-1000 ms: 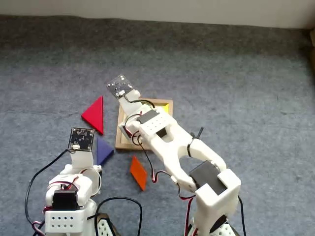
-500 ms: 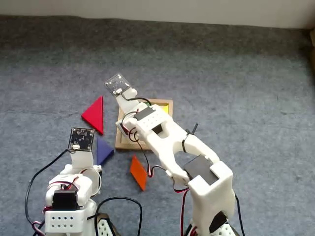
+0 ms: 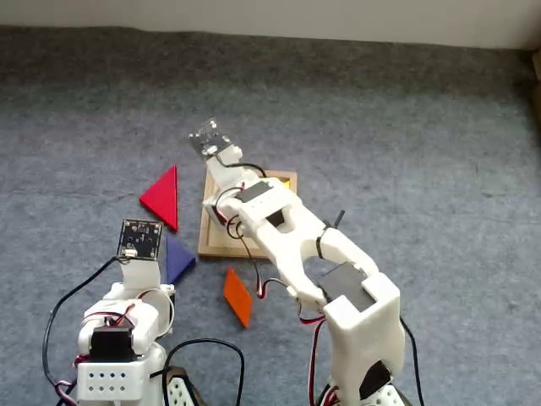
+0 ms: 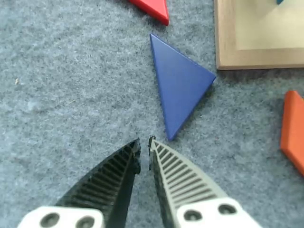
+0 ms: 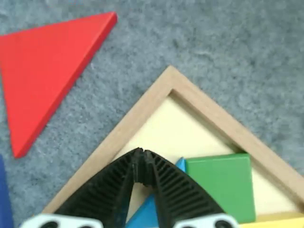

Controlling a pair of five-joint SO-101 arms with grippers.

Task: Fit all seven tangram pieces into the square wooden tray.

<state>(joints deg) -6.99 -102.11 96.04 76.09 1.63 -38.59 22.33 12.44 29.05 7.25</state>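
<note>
**Right arm over the tray corner, three pieces out on the carpet**

The square wooden tray [image 5: 137, 111] is directly under my right gripper [image 5: 143, 164]. Its jaws are pinched together on nothing, tips over bare tray floor near one corner. In the tray there's a green piece [image 5: 221, 185] just beside the tips, a light blue piece [image 5: 142, 213] underneath the fingers, and a yellow sliver [image 5: 275, 223] past the green one.

There's plenty of grey carpet [image 3: 406, 152] outside the rim. The red triangle [image 5: 45, 66] lies clear of that corner. My left gripper [image 4: 144, 142] is also clenched on nothing. The dark blue triangle [image 4: 180, 83] is just ahead of its tips, with the orange piece [image 4: 293, 128] off to one side.

Since a second ago the right wrist has swung a bit further out. The left arm and the loose pieces haven't budged.
</note>
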